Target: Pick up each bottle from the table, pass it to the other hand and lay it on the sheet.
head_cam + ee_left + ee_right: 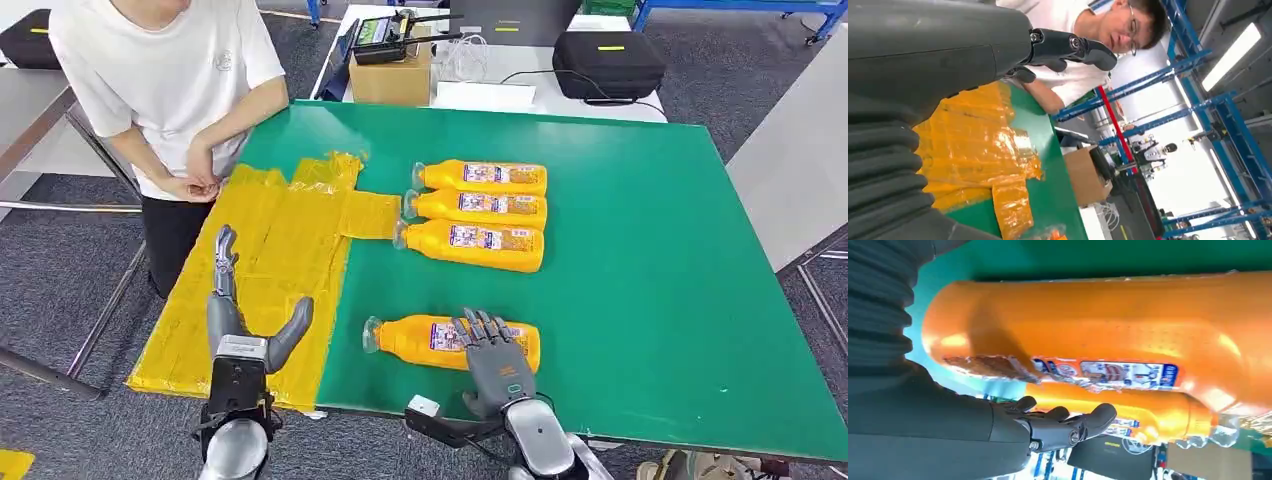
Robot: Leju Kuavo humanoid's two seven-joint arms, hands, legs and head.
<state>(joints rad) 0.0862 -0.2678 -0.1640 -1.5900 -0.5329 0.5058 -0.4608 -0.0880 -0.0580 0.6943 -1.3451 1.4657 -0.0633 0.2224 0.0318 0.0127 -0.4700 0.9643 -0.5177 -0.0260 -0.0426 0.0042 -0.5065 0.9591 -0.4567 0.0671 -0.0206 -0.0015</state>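
An orange bottle lies on its side near the front edge of the green table, its clear cap pointing towards the yellow sheet. My right hand is over the bottle's labelled half with fingers stretched out across it, not closed round it. Three more orange bottles lie side by side mid-table. My left hand hovers over the sheet's front part, fingers straight, thumb apart, holding nothing.
A person in a white shirt stands at the far left corner beside the sheet, hands clasped. Behind the table are a cardboard box and a black case. Bare green table spreads to the right.
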